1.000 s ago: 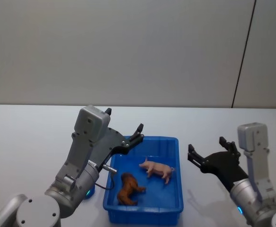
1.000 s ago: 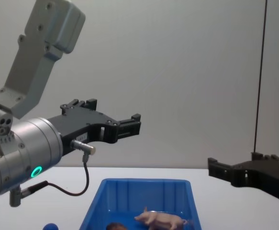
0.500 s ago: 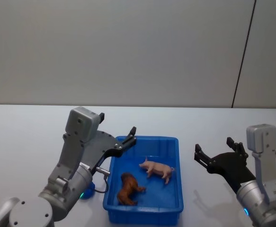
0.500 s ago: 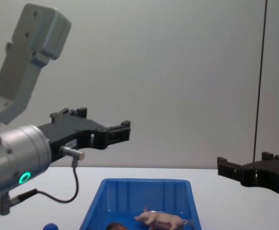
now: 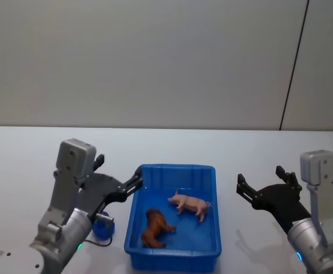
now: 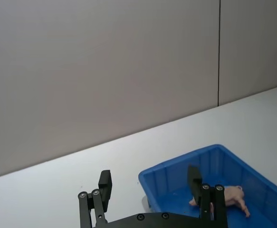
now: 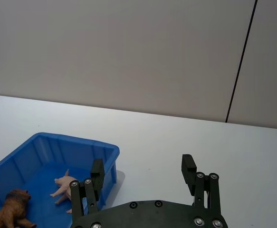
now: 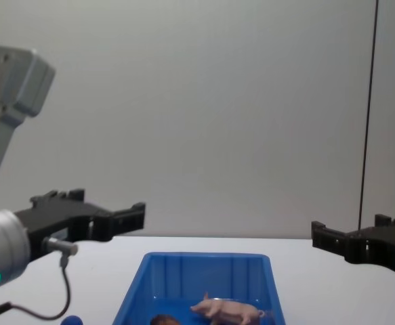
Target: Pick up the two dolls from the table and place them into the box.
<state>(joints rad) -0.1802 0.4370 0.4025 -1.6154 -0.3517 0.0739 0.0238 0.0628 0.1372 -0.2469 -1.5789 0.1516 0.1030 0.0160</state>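
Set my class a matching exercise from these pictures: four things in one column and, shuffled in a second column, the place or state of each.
Column one
1. pink pig
2. shaggy reddish-brown animal
3. small blue rounded object
4. right hand

Column two
a. open, above the table, to the right of the blue box
b. inside the box, in its near left part
c. on the table, outside the box, to its left
d. inside the box, farther from the robot, towards the right wall

Pairs: 1-d, 2-b, 3-c, 4-a

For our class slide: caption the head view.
Pig and brown animal in the blue box; open left gripper and right gripper either side.
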